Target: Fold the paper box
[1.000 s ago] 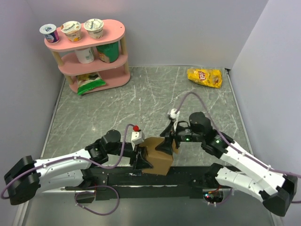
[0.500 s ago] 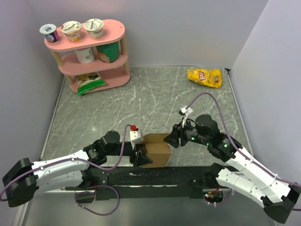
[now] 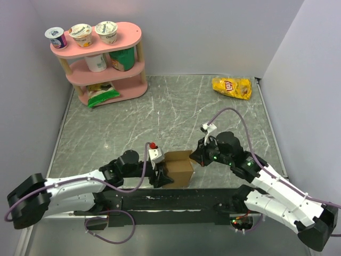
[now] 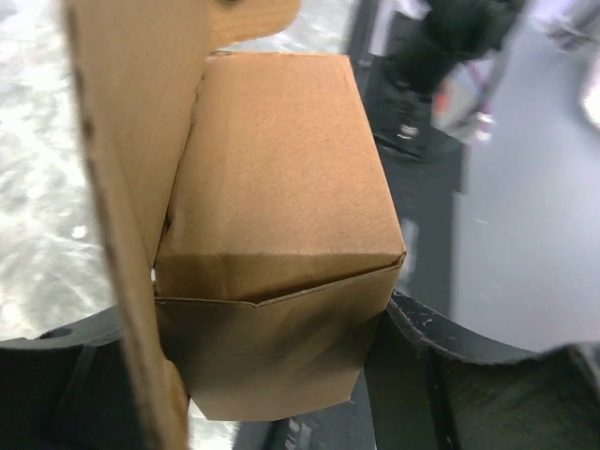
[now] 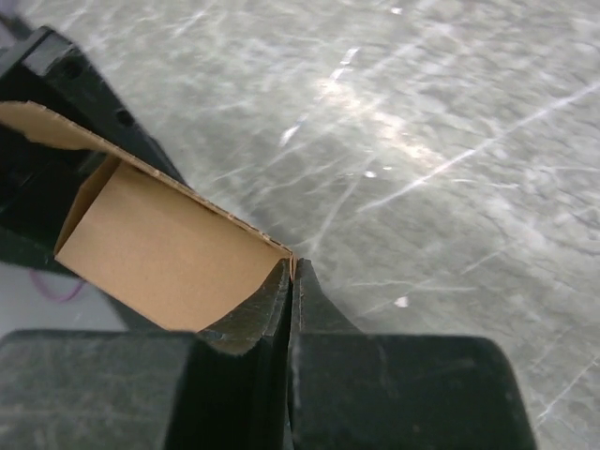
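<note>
The paper box (image 3: 178, 168) is held above the near edge of the surface (image 3: 176, 112). My left gripper (image 3: 162, 177) grasps its left side, and my right gripper (image 3: 196, 157) is clenched tight on the right corner of its raised flap.

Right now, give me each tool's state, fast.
Left tool: closed on the paper box, holding it.
Right tool: closed at the box's edge, pinching the cardboard.

Left arm (image 3: 69, 186) stretched low, left fingers (image 4: 441, 375) apart, right arm (image 3: 277, 186) bent, right fingers (image 5: 356, 375) pressed together
</note>
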